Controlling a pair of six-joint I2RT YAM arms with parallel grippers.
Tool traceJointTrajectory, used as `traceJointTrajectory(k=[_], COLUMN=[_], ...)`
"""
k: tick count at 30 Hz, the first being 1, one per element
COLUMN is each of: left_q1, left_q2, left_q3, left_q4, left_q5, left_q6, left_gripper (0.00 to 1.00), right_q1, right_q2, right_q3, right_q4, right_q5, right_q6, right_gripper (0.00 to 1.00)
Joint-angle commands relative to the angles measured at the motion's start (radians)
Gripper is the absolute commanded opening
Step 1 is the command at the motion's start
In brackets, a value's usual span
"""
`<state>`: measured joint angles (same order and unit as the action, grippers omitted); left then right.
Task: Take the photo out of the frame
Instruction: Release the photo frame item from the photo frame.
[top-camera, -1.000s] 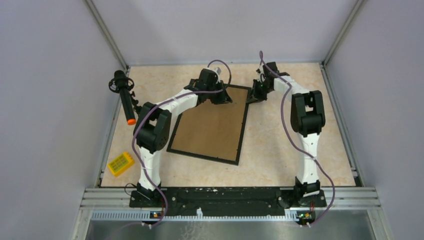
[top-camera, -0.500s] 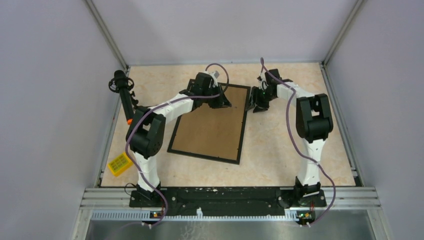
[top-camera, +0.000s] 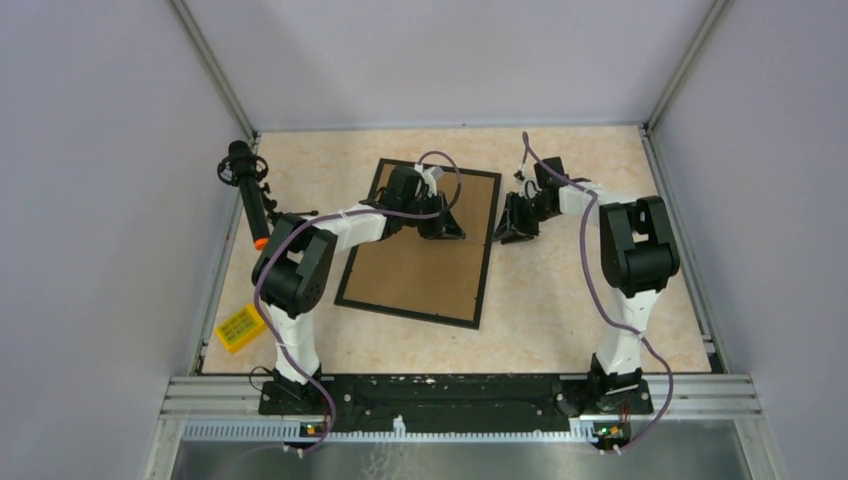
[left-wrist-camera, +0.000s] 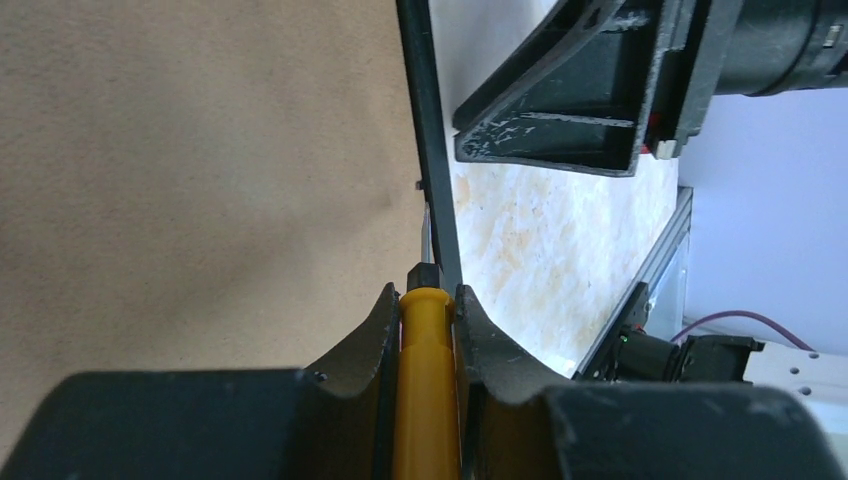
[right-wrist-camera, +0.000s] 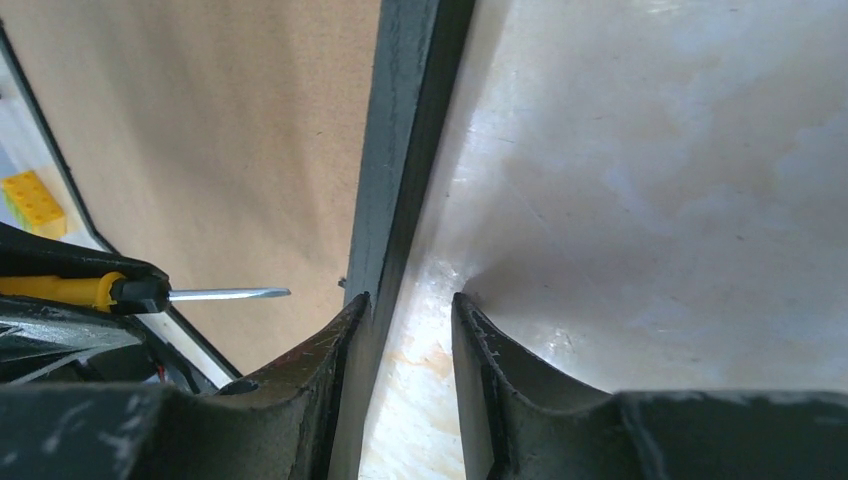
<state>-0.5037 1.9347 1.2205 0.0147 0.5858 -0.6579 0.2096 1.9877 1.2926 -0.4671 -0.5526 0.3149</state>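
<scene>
Marbled surface (top-camera: 560, 300) holds frame (top-camera: 410, 275) back-up; left fingers (left-wrist-camera: 350, 350) pinch screwdriver (left-wrist-camera: 428, 400) at its rim, right fingers (right-wrist-camera: 320, 380) spread just outside; yellow block (top-camera: 242, 327) beyond opposite side.

Left arm (top-camera: 290, 335): white link shells with black joint housings.
Right arm (top-camera: 622, 335): the same white and black.
Cables (top-camera: 579, 245): purple, one looping along each arm above the base plate (top-camera: 450, 392).
Bases: black blocks at the base plate's two ends.
Right gripper (right-wrist-camera: 410, 300): black fingers (right-wrist-camera: 300, 400) with pale scuffed edges.
</scene>
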Motion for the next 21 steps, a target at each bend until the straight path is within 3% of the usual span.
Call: traceJointTrajectory(k=[1,21], left_q1=[0.006,0.028], left_q2=[-0.01,0.141], left_q3=[-0.013,0.04], left_q4=[0.105,0.093], left_q5=[0.06,0.1], left_q6=[0.013,-0.083], left_gripper=[0.0,0.0], right_q1=[0.01,0.028], right_q2=[-0.003,0.056], right_q3=[-0.024,-0.015], right_q4=[0.05,0.045], right_q5=[-0.045,-0.043], right_q6=[-0.021,-0.022], right_gripper=[0.34,0.27])
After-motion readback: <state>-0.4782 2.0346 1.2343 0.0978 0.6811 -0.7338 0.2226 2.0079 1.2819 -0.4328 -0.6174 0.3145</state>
